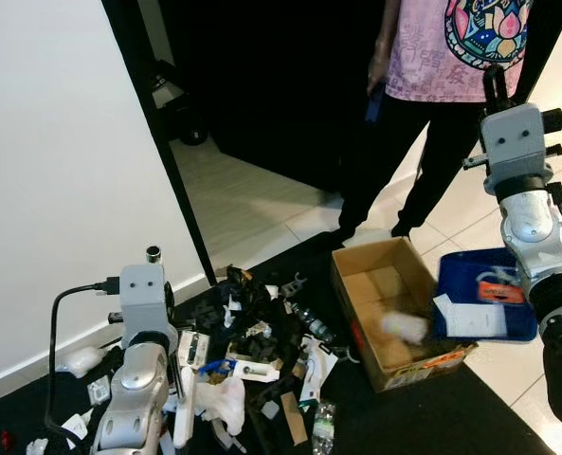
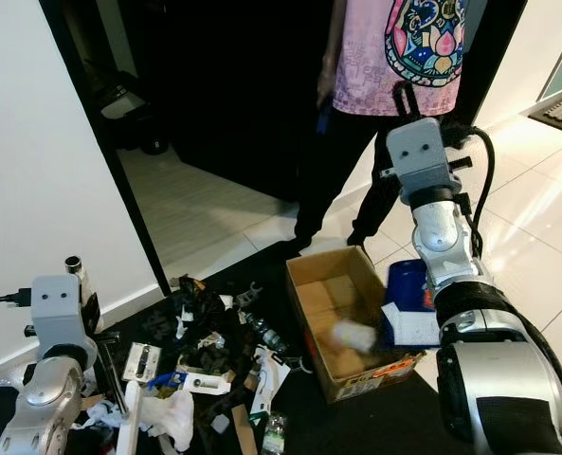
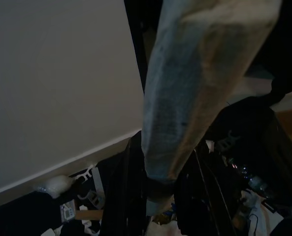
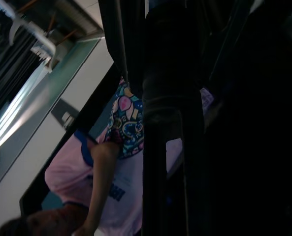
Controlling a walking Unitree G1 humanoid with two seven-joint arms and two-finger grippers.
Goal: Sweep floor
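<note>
The head views are evenly lit; beyond the doorway (image 1: 262,85) everything is lost in darkness. A white object in the cardboard box (image 1: 394,313) is blurred. Both wrist views are dim and murky.

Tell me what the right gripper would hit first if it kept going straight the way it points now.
Most likely the person: the right wrist view, looking along the right gripper, lands on their pink shirt. Depth is unclear, so the gap can't be judged.
</note>
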